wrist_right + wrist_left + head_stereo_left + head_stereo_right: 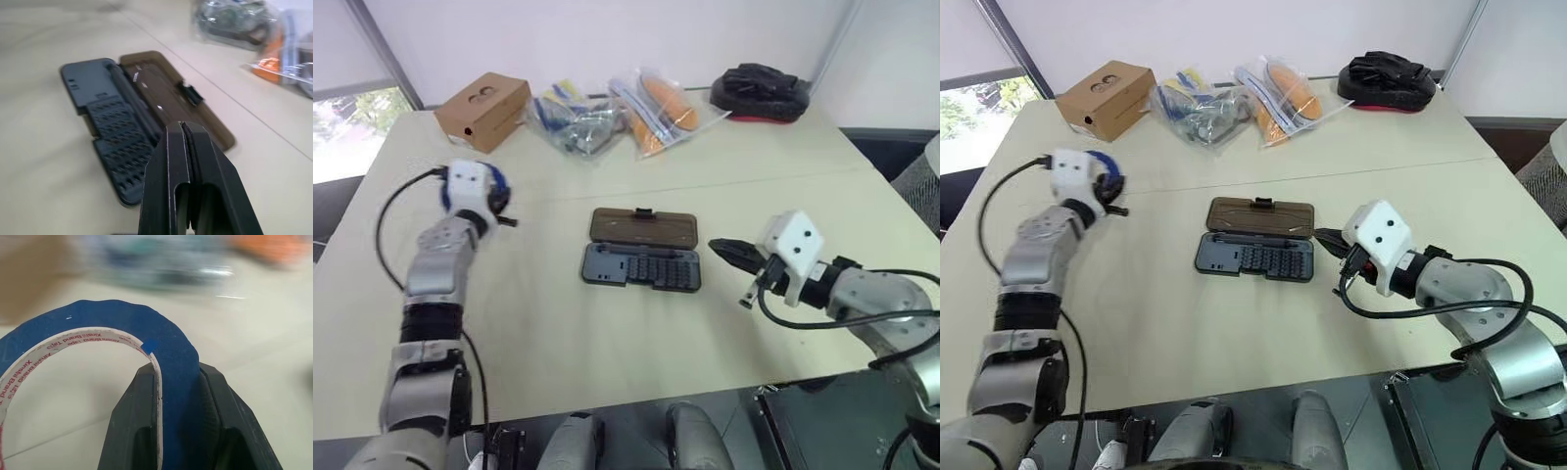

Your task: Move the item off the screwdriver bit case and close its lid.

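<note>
My left claw (499, 201) grips the tape roll (146, 340) far left, clearing the case (642, 264); right claw (187, 128) clenched empty, near the open lid (642, 226).

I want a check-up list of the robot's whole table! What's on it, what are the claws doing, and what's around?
Surface: pale table, seam across.
Job's things: blue tape roll clamped in left claw, off the bit case; brown lid lies open, flat.
Clutter: cardboard box, plastic bags, black pouch along far edge.
Claws: right claw shut, empty, beside case.
Cables: black cable at left wrist.
Surroundings: window at left.
</note>
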Available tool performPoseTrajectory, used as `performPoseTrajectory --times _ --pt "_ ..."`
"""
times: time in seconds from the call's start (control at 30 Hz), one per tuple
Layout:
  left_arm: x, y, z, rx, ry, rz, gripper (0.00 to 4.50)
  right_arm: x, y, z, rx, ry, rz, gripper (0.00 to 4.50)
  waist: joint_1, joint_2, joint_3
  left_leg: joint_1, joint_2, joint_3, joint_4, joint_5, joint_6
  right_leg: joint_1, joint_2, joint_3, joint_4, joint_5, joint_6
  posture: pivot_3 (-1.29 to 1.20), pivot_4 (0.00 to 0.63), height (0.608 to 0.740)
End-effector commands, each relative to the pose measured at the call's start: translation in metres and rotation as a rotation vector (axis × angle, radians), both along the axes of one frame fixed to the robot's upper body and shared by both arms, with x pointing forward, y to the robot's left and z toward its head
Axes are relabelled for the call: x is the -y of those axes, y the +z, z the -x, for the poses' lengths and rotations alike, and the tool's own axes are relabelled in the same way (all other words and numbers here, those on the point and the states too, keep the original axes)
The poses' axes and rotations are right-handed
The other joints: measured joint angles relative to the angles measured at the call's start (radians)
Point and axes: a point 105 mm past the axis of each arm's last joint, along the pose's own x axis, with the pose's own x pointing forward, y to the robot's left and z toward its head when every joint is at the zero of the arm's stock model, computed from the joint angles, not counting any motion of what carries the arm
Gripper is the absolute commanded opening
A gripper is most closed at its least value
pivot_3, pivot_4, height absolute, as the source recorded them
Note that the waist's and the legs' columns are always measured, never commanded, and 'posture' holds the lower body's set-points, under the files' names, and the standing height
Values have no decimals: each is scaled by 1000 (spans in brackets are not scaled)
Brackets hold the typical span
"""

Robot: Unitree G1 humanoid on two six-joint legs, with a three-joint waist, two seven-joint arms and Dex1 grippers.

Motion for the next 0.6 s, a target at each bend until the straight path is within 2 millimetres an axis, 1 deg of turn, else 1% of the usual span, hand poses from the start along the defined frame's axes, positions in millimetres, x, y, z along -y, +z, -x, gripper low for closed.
performPoseTrajectory --times 0.03,0.1,0.17,0.23,0.37,0.43,0.47,0.5,0.57,0.6 --pt "-40 -17 22 -67 183 -22 514 -6 9 -2 45 43 0 0 1 0 0 0 0 0 0 0 0 0 0 0 0 0 0 0 150 740" --pt "-54 -33 35 -123 241 -5 514 -7 9 -3 41 56 1 0 4 0 0 0 0 0 0 0 0 0 0 0 0 0 0 0 150 740" --pt "-62 -46 45 -168 276 15 514 -9 8 -4 37 70 1 0 6 -2 -1 0 0 -1 0 0 0 0 0 0 0 0 0 0 150 740" --pt "-69 -56 53 -195 308 20 514 -12 7 -5 32 84 0 0 5 -2 -1 0 0 -1 1 0 0 1 0 0 0 0 0 0 150 740" --pt "-85 -65 61 -208 395 46 514 -14 6 -7 29 98 0 0 2 -2 -1 0 0 -1 0 0 0 1 0 0 0 0 0 0 150 740" --pt "-90 -67 63 -206 419 46 1528 -15 6 -7 29 100 -1 0 -1 -2 -1 0 0 0 0 0 0 0 0 0 0 0 0 0 150 740" --pt "-91 -67 63 -206 426 41 1830 -15 6 -7 29 101 -1 0 -1 -2 -2 1 0 0 0 0 -1 0 0 0 0 0 0 0 150 740" --pt "-93 -68 64 -207 436 44 2375 -15 6 -7 28 102 -1 0 0 -1 -2 1 0 0 0 0 -1 0 0 0 0 0 0 0 150 740" --pt "-99 -70 67 -205 475 55 3286 -15 6 -7 28 103 -1 0 2 -1 -2 1 0 0 0 0 -1 0 0 0 0 0 0 0 150 740" --pt "-102 -70 68 -203 488 61 3842 -15 6 -7 27 103 -1 0 2 -1 -2 1 0 0 0 0 -1 0 0 0 0 0 0 0 150 740"
